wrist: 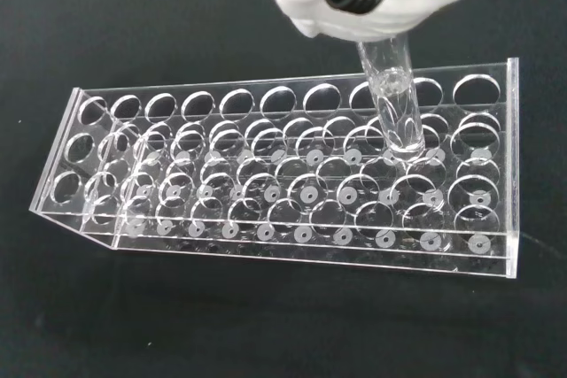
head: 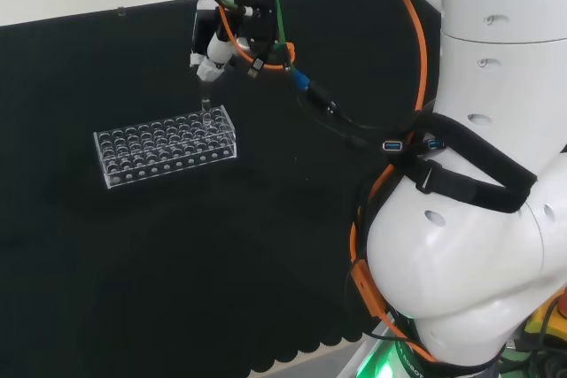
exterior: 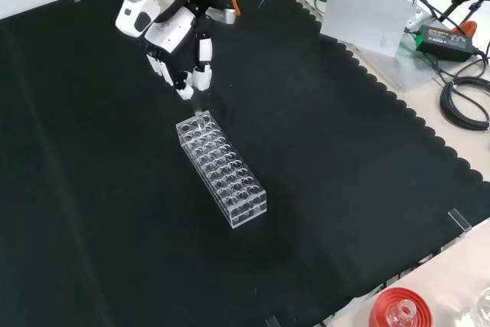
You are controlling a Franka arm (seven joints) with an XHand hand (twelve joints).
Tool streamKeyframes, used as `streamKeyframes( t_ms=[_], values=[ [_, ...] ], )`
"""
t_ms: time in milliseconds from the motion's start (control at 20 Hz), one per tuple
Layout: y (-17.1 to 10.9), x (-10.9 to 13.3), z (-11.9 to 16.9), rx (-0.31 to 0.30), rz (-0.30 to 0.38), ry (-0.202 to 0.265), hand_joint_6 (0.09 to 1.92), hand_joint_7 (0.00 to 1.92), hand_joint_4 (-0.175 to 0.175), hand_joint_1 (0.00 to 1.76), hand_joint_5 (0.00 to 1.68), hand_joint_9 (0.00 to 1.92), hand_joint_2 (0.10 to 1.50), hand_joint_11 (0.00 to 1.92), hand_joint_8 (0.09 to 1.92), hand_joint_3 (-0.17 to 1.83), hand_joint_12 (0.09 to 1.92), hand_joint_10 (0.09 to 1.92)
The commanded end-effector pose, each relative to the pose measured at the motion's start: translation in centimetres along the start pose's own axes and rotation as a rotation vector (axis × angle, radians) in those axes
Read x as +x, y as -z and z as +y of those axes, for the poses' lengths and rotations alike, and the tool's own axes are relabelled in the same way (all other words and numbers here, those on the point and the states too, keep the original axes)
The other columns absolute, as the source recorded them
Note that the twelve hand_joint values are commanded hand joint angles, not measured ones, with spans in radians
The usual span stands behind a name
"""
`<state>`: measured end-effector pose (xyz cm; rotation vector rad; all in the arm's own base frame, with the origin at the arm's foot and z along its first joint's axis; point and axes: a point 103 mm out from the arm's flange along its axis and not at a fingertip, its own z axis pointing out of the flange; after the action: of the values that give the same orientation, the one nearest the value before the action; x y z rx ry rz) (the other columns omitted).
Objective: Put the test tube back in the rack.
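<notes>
Hanging upright from the hand (exterior: 178,44), the clear test tube (wrist: 392,99) is pinched at its upper end between curled fingers (exterior: 201,63), its rounded bottom dipping into a hole near one end of the clear plastic rack (wrist: 275,174). Seen from the wrist, the tube's lower tip sits inside the top plate of the rack, in a hole of the second row from the far edge. The rack (exterior: 221,170) lies directly below the hand on the black cloth (exterior: 344,158), stretching away from the fingers toward the front view's lower right. In the head view the tube (head: 205,111) descends from the hand (head: 213,50) to the rack's right end (head: 166,146).
</notes>
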<state>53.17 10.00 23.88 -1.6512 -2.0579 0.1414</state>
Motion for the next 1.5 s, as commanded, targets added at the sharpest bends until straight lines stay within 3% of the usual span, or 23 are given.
streamKeyframes(
  t_ms=[50,1500],
  values=[
    [-0.5,0.0,0.1,0.007,0.006,0.005,0.34,1.41,-0.175,1.43,1.29,1.48,1.03,1.19,0.64,-0.17,0.92,0.09],
    [-1.6,-0.5,1.4,0.010,0.003,0.026,0.34,1.41,-0.175,1.43,1.29,1.48,1.03,1.19,0.64,-0.17,0.92,0.09]
  ],
)
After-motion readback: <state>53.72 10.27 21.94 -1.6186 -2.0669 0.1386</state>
